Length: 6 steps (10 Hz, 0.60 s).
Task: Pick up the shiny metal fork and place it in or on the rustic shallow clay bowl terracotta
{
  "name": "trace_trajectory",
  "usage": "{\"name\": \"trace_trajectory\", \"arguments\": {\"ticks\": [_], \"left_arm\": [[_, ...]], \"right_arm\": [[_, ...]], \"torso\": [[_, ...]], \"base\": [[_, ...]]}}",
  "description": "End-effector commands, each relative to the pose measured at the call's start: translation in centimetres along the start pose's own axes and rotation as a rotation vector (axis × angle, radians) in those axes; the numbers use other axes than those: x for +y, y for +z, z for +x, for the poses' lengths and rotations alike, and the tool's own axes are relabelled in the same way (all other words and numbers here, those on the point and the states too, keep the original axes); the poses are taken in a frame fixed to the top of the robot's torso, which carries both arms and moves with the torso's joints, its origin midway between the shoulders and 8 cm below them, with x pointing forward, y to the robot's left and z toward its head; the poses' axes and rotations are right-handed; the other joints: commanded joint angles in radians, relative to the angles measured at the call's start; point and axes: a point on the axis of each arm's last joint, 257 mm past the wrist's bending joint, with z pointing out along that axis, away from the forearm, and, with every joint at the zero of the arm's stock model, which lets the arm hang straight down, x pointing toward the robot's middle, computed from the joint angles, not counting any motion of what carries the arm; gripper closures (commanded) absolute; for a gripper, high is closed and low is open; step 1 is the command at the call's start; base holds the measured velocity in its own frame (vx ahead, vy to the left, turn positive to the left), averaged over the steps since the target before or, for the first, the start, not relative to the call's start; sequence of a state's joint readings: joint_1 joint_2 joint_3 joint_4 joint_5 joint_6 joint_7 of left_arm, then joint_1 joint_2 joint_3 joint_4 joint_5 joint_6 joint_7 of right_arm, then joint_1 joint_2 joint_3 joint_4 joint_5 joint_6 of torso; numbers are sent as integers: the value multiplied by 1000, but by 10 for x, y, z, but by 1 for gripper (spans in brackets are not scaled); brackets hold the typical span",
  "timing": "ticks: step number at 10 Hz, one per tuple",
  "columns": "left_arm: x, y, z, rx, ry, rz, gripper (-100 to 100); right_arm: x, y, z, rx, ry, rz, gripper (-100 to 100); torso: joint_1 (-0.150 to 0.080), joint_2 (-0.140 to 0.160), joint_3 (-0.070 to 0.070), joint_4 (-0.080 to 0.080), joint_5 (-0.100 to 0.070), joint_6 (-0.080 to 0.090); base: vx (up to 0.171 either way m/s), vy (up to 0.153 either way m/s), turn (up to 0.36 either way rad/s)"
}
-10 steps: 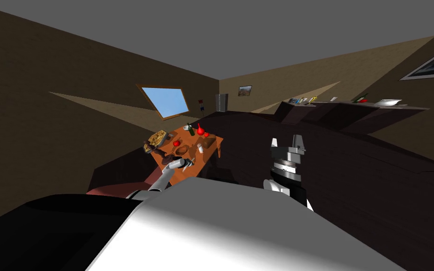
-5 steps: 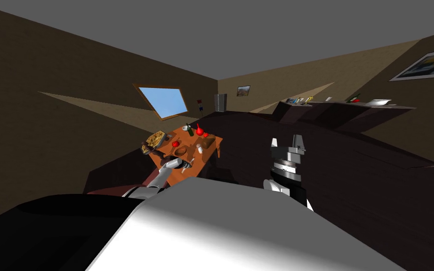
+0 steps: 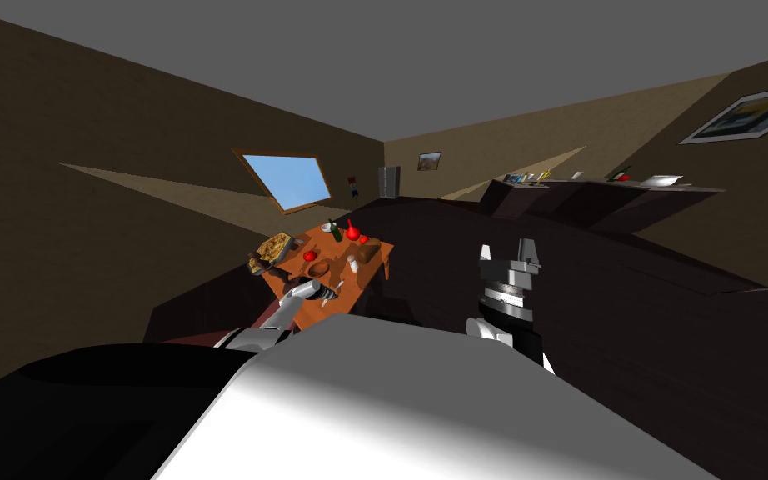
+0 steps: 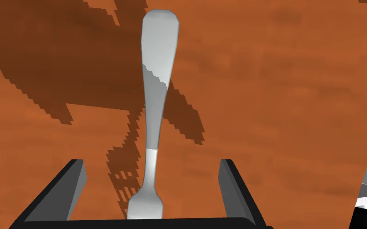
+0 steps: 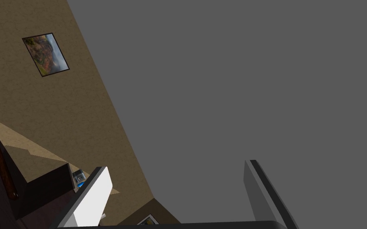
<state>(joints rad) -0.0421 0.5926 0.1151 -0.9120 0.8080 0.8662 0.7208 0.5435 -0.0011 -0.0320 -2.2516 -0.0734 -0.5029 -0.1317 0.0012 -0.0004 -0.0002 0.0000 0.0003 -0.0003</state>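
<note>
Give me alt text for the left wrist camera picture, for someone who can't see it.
A grey metal fork runs lengthwise between the left arm's open jaws, touching neither, tines at their base and handle pointing away. Behind it is an orange-brown tabletop with dark jagged shadows.

Dull brown walls (image 3: 82, 167) meet a flat grey ceiling (image 3: 457, 58); 1 blue wood-framed window (image 3: 289, 181) sits left of centre, above an orange wooden table (image 4: 278, 99).
</note>
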Motion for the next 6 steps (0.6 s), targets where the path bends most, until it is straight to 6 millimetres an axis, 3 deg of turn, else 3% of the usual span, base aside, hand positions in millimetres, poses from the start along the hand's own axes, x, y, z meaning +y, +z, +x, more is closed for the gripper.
{"name": "trace_trajectory", "arguments": {"ticks": [1,3,4,6], "left_arm": [[6,8,-2,1,-5,4,-100],[10,12,-3,0,-7,2,-100],[10,12,-3,1,-7,4,100],[11,12,-3,0,-5,3,100]], "right_arm": [[0,0,0,0,0,0,0],[0,0,0,0,0,0,0],[0,0,0,0,0,0,0],[0,0,0,0,0,0,0]], "torso": [[0,0,0,0,0,0],[2,-1,0,0,1,0],[1,0,0,0,0,0],[-1,0,0,0,0,-1]], "base": [[10,50,-48],[14,44,-31],[1,5,1],[0,0,0]]}}
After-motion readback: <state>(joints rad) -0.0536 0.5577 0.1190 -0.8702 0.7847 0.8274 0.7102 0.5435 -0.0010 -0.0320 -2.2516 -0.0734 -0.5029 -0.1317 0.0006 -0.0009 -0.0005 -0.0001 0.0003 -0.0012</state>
